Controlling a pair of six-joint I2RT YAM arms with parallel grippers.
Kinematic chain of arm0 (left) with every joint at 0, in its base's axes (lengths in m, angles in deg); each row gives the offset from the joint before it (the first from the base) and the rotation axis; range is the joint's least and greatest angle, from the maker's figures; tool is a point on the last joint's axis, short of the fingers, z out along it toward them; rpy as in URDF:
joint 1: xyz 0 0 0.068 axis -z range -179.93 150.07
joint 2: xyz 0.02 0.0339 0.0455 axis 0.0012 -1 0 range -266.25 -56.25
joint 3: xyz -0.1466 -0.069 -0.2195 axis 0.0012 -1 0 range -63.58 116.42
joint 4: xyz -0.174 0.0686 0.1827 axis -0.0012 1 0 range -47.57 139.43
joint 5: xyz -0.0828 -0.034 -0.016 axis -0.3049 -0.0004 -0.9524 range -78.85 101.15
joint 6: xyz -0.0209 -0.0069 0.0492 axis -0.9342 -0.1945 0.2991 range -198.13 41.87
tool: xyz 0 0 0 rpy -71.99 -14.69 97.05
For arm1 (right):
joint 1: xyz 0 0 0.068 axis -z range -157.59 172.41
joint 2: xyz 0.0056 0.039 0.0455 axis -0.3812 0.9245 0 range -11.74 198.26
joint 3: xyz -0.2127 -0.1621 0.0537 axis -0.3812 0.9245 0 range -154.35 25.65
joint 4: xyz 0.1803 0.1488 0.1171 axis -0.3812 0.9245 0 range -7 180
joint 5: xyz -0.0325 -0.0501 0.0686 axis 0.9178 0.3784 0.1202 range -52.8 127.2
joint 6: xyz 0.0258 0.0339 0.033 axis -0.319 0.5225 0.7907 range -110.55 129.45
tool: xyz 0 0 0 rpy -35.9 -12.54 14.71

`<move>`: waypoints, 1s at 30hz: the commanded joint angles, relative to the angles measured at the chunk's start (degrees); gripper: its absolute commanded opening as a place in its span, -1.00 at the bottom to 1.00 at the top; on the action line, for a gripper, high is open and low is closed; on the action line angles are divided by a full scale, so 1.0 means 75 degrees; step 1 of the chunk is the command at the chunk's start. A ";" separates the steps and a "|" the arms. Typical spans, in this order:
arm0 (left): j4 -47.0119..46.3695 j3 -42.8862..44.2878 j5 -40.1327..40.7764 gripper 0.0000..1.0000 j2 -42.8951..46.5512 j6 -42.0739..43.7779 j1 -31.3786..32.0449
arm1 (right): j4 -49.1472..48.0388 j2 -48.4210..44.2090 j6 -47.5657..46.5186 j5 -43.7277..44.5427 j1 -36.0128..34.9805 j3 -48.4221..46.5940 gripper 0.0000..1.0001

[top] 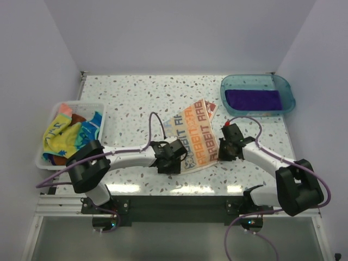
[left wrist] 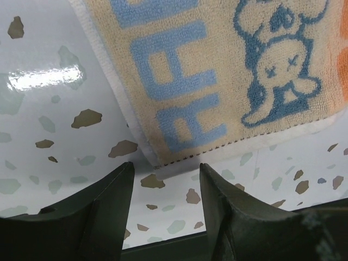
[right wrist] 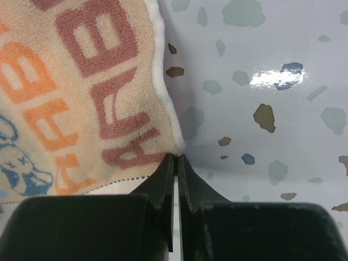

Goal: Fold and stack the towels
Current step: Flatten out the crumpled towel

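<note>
Nearest me, the left gripper [left wrist: 166,166] stands with jaws apart, just short of the near-left corner of the RABBIT towel [top: 196,138]. The right gripper [right wrist: 176,157] is closed at its near-right corner; I cannot tell whether cloth is caught. This towel's near part lies flat, its far end folded over askew. Left of it, a white basket [top: 81,103] holds crumpled towels [top: 68,136], unfolded. Beyond it, to the right, one purple towel [top: 253,99] lies folded in the blue tray [top: 285,87]. I judge one towel done and the rest left.
</note>
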 commanded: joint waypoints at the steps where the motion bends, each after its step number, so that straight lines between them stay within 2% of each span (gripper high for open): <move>1: 0.0325 0.0413 0.0365 0.12 -0.0292 -0.0471 0.0093 | -0.0264 0.0142 0.0049 -0.0472 -0.0052 0.0352 -1.00; 11: 0.1274 0.0895 0.0552 -0.26 -0.1054 -0.1033 0.0199 | -0.0230 -0.0361 -0.0115 -0.0636 -0.0052 0.0563 -1.00; 14: 0.1274 0.0883 0.0529 -0.57 -0.1229 -0.1022 0.0188 | -0.0253 -0.0478 -0.0115 -0.0741 -0.0052 0.0598 -1.00; 15: 0.1263 0.0894 0.0506 -0.76 -0.1288 -0.0999 0.0187 | -0.0253 -0.0502 -0.0104 -0.0753 -0.0040 0.0610 -1.00; 17: 0.1205 0.0906 0.0389 -1.00 -0.1405 -0.0870 0.0187 | -0.0253 -0.0561 -0.0115 -0.0788 -0.0052 0.0622 -1.00; 21: 0.1017 0.0953 0.0423 -1.00 -0.1348 -0.0612 0.0176 | -0.0299 -0.0736 -0.0138 -0.0999 -0.0052 0.0610 -1.00; 24: 0.1169 0.1105 0.0879 -1.00 -0.0974 -0.0472 0.0094 | -0.0241 -0.0982 -0.0150 -0.1093 -0.0052 0.0388 -1.00; 30: 0.1708 0.2334 0.2098 -1.00 0.0128 0.0476 -0.0747 | 0.0449 -0.1147 -0.0255 -0.0627 -0.0052 -0.1368 -1.00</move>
